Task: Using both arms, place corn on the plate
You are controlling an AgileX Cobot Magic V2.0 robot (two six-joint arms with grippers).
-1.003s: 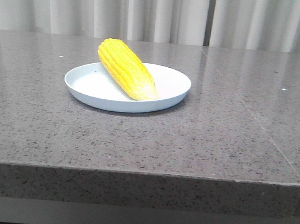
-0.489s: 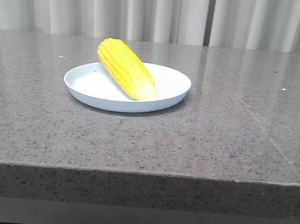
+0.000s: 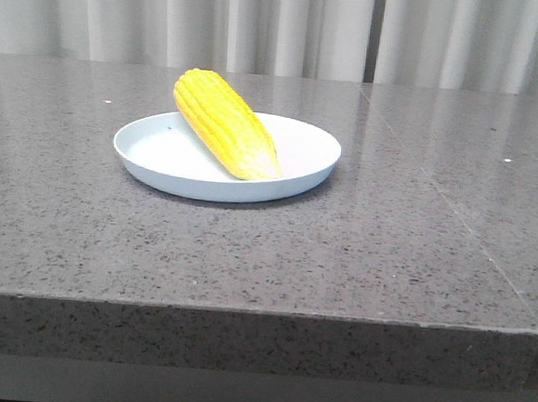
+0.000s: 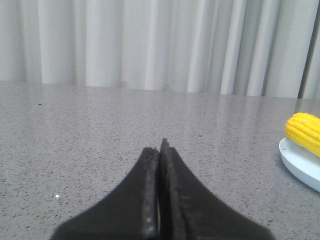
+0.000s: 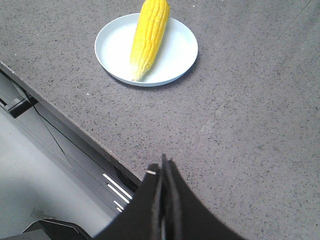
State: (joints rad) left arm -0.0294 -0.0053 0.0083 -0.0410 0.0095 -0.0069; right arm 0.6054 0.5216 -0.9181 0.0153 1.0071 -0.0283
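Observation:
The yellow corn (image 3: 225, 123) lies across the pale bluish-white plate (image 3: 294, 178) on the grey stone table, its thick end resting on the far rim and its paler tip pointing toward the front. No arm shows in the front view. In the left wrist view my left gripper (image 4: 161, 150) is shut with nothing in it, high over bare table, the corn (image 4: 304, 131) and plate (image 4: 300, 162) off to one side. My right gripper (image 5: 164, 165) is shut and empty, high above the table's front edge, well apart from the corn (image 5: 148, 37) and plate (image 5: 177, 57).
The table's front edge (image 3: 260, 314) runs across the front view, and a seam (image 3: 455, 206) crosses the stone top right of the plate. White curtains (image 3: 264, 24) hang behind. Below the edge, the right wrist view shows frame parts and cables (image 5: 55, 145).
The corn and plate appear a pixel or two further left in the front view; nothing else differs.

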